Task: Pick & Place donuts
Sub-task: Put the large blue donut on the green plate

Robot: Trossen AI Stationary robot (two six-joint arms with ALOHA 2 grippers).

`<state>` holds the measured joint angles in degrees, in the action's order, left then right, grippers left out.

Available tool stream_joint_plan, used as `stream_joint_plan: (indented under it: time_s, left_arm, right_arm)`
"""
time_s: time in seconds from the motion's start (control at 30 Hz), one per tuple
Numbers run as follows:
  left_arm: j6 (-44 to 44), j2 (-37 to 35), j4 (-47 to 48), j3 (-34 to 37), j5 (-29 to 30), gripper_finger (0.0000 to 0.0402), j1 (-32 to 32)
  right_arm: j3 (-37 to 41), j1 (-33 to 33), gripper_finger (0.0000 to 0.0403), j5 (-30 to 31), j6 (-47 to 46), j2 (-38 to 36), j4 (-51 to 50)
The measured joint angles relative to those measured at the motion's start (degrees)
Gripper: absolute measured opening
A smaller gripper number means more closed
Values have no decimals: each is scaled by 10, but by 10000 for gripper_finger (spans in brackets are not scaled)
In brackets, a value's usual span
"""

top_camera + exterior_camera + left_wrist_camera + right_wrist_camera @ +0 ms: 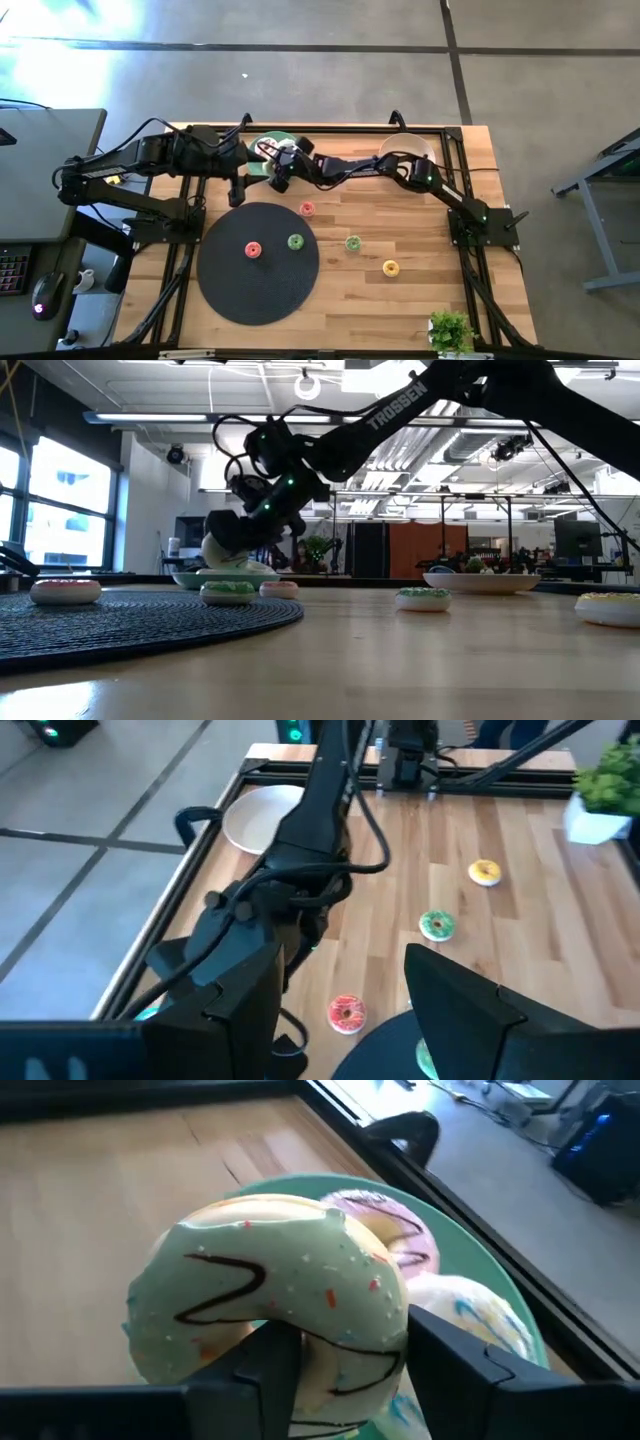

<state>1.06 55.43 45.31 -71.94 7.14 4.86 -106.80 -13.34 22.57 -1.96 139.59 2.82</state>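
Observation:
A large donut (270,1300) with pale green frosting, dark drizzle lines and sprinkles sits in my right gripper (345,1355), just above the green plate (490,1280). On the plate behind it lie a pink frosted donut (400,1230) and a white one (470,1315). In the high view my right gripper (281,172) hovers over this plate (262,147). My left gripper (238,193) hangs open at the black mat's far edge, touching nothing. Small donuts lie flat: red (254,250) and green (295,241) on the mat, pink (307,209), green (352,243) and yellow (390,267) on the wood. My right gripper pinches the pale green donut across one side of its ring (350,1335). One finger (265,1365) seems to stand in the hole and the other (455,1360) outside the rim. The donut is tilted, frosting toward the wrist camera, and held just above the plate (225,576).
A beige plate (405,150) stands at the far edge to the right of the green one. The big black round mat (258,290) covers the near left of the table. A small potted plant (450,330) stands at the near right corner. My right arm (400,170) spans the far side.

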Motion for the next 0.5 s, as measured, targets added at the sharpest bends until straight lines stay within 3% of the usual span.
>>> stream_joint_plan:
  time_s: [0.13, 0.33, 0.4, 0.5]
  left_arm:
    - [-20, 2, 53, 0, -6, 207, 0]
    - [-155, 6, 141, 44, 203, 207, 1]
    - [-193, 6, 144, 69, 230, 207, 5]
    - [-220, -3, 136, 105, 217, 207, 33]
  right_arm:
    - [0, 0, 172, 6, 7, -2, 0]
    - [0, 3, 162, -12, 5, -6, -2]
    - [0, 6, 158, -13, 5, -7, 0]
    - [0, 8, 156, -13, 5, -7, -1]
